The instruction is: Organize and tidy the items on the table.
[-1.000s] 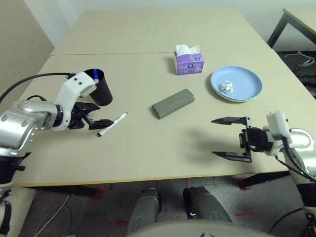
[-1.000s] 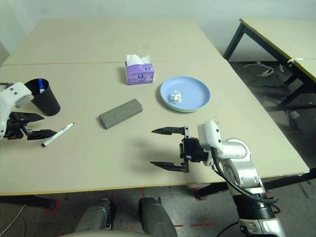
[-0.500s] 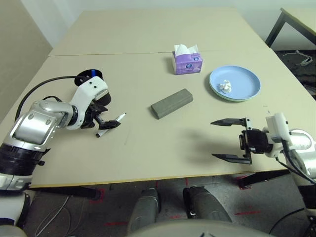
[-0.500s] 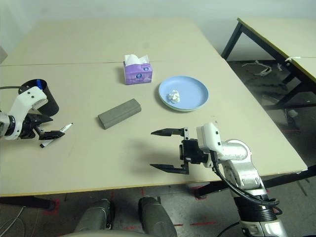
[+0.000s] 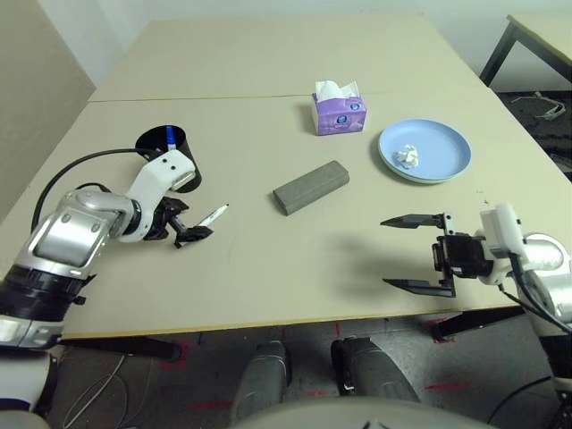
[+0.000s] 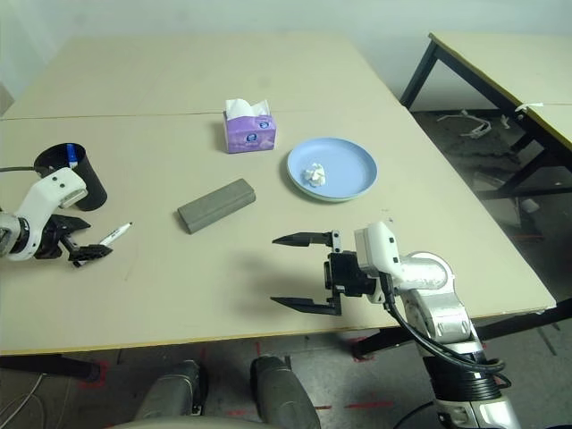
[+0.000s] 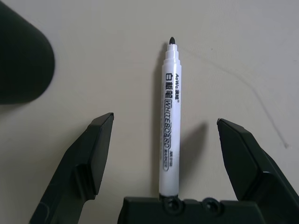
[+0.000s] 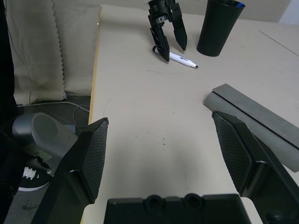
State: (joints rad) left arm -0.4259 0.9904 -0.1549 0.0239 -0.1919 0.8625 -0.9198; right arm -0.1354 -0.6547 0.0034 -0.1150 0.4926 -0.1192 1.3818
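A white marker [image 5: 209,216] with a black tip lies on the table [image 5: 268,268] in front of the black cup [image 5: 172,156], which holds a blue-capped marker [image 5: 170,137]. My left gripper [image 5: 188,234] is open and low over the marker's rear end; in the left wrist view the marker [image 7: 169,130] lies between the two fingers [image 7: 88,158], untouched. The grey glasses case [image 5: 311,187] lies mid-table. The blue plate [image 5: 425,150] holds the paper wad [image 5: 408,157]. My right gripper [image 5: 416,252] hangs open and empty above the table's front right.
A purple tissue box [image 5: 340,112] stands behind the case. A second table [image 6: 500,63] stands off to the right. The table's front edge [image 5: 268,323] runs just below both grippers.
My left gripper has swung down and in toward the marker, so its fingers now flank the marker's rear end. The right arm has not moved.
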